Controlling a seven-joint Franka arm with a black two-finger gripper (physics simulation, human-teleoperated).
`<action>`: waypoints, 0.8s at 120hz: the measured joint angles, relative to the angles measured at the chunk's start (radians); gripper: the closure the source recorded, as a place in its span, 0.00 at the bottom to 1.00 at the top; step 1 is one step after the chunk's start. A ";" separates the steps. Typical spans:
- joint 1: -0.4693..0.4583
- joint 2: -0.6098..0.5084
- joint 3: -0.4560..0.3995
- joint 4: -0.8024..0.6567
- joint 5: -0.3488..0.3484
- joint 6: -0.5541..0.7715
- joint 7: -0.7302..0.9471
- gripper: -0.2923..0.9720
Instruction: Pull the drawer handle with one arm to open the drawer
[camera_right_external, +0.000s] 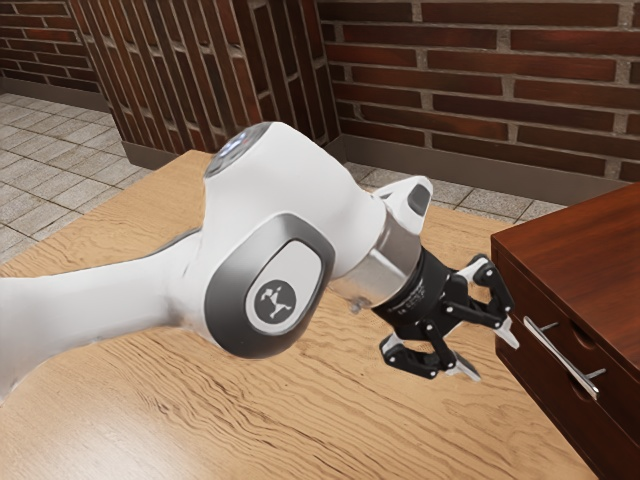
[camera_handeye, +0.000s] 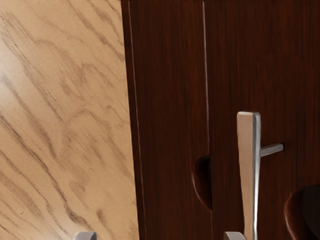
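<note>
A dark red-brown wooden drawer cabinet (camera_right_external: 585, 255) stands on the table at the exterior view's right. On its front sits a slim silver bar handle (camera_right_external: 562, 356) on two short posts. My black gripper (camera_right_external: 487, 350) hovers just in front of the handle's near end, open, with nothing between its fingers. One silver-tipped finger (camera_right_external: 506, 331) is close to the handle's end without touching it. In the wrist view the handle (camera_handeye: 248, 170) runs along the drawer front (camera_handeye: 170, 100), with my fingertips (camera_handeye: 85, 235) at the edge. The drawer front looks flush with the cabinet.
The cabinet rests on a light wooden table (camera_right_external: 150, 400) that stretches under and behind my arm. Brick walls (camera_right_external: 480, 80) and a tiled floor (camera_right_external: 50, 150) lie beyond the table. Rounded recesses (camera_handeye: 202, 180) are cut into the drawer fronts behind the handle.
</note>
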 joint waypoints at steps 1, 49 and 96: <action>0.000 0.005 0.000 0.004 0.000 0.001 0.000 0.54; 0.026 0.096 0.000 0.074 0.002 0.090 -0.019 0.55; -0.013 0.083 -0.042 0.051 0.001 0.116 -0.055 0.55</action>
